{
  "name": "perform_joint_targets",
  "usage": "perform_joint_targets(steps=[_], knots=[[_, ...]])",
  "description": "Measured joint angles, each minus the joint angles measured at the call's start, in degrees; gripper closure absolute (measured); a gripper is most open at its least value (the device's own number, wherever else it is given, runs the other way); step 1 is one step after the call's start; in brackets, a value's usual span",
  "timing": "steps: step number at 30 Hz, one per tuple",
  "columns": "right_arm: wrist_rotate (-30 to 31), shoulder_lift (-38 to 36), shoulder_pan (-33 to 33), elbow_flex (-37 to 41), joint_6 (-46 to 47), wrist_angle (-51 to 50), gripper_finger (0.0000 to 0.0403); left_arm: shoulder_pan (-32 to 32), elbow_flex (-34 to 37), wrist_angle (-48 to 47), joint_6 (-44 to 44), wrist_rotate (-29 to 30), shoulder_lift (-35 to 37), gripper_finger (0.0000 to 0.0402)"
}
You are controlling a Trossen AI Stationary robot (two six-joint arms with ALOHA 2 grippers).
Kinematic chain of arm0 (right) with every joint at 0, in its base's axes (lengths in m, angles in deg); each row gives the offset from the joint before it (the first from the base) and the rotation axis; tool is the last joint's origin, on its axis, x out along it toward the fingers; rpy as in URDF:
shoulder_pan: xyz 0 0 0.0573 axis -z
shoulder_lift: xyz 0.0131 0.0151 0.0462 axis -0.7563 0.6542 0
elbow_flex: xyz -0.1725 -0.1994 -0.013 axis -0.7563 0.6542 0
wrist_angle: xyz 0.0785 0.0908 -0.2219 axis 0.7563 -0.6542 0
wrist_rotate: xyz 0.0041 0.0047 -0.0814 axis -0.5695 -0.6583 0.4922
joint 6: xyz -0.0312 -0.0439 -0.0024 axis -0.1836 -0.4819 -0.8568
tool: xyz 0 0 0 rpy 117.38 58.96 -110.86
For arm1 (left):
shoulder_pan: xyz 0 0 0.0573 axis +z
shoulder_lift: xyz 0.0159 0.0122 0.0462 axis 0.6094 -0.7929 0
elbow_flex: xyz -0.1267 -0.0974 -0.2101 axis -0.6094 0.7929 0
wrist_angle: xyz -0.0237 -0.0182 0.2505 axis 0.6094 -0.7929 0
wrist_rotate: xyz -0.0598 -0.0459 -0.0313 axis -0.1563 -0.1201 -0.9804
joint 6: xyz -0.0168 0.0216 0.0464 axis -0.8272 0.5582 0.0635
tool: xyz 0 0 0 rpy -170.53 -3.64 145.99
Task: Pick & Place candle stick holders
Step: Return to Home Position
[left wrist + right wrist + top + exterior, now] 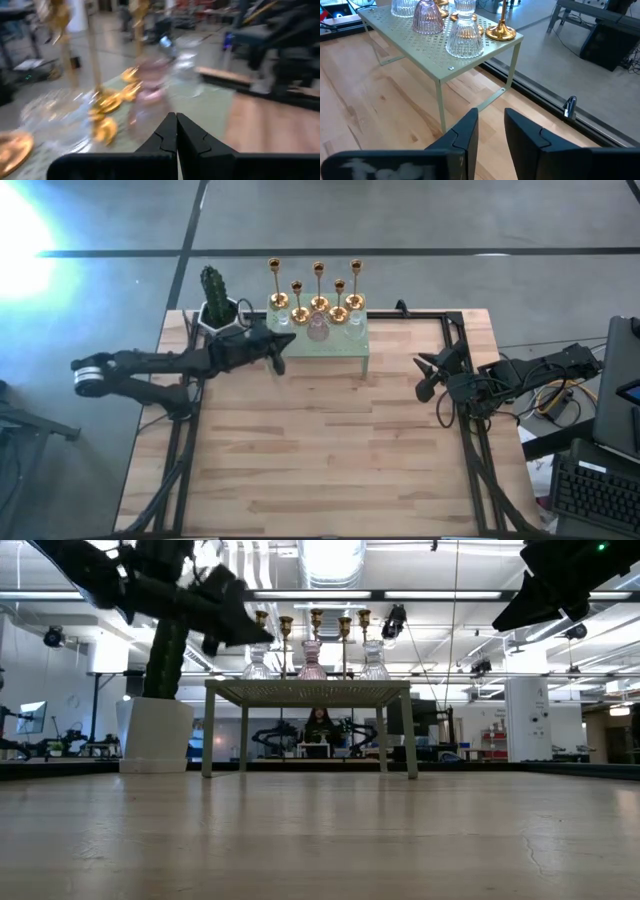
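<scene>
One wooden desk, one green stand, many candle stick holders.
The left gripper hangs by the stand's left end, fingers pressed together. The right gripper waits well off to the right, fingers spread. Five gold holders and three glass ones all stand on top of the stand.

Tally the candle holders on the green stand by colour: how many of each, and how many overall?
Gold candle holders: 5
Clear glass candle holders: 2
Pink glass candle holder: 1
Total: 8, all standing on the green stand
</scene>
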Motion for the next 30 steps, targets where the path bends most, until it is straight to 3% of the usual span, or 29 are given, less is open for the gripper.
perform_joint_targets(steps=[3, 9, 12, 18, 20, 25, 30], knots=[[0.0, 0.0, 0.0, 0.0, 0.0, 0.0, 0.0322, -3.5, 0.0, -3.0, 1.2, -3.1, 4.5, 0.04], [0.0, 0.0, 0.0, 0.0, 0.0, 0.0, 0.0334, -7.0, 0.0, -8.7, 1.2, -24.5, 10.6, 0.0392], [0.0, 0.0, 0.0, 0.0, 0.0, 0.0, 0.0335, -7.4, 0.0, -8.4, -2.6, -30.6, 12.2, 0.0387], [0.0, 0.0, 0.0, 0.0, 0.0, 0.0, 0.0324, -7.3, 0.0, -8.5, -10.7, -32.1, 13.6, 0.0386], [0.0, 0.0, 0.0, 0.0, 0.0, 0.0, 0.0321, -6.5, 0.0, -11.1, -11.3, -35.4, 15.5, 0.0387], [0.0, 0.0, 0.0, 0.0, 0.0, 0.0, 0.0314, -7.8, 1.1, -9.2, -6.8, -37.5, 26.7, 0.0384], [0.0, 0.0, 0.0, 0.0, 0.0, 0.0, 0.0312, -10.9, 6.8, -14.3, 1.2, -37.5, 38.8, 0.0383]])
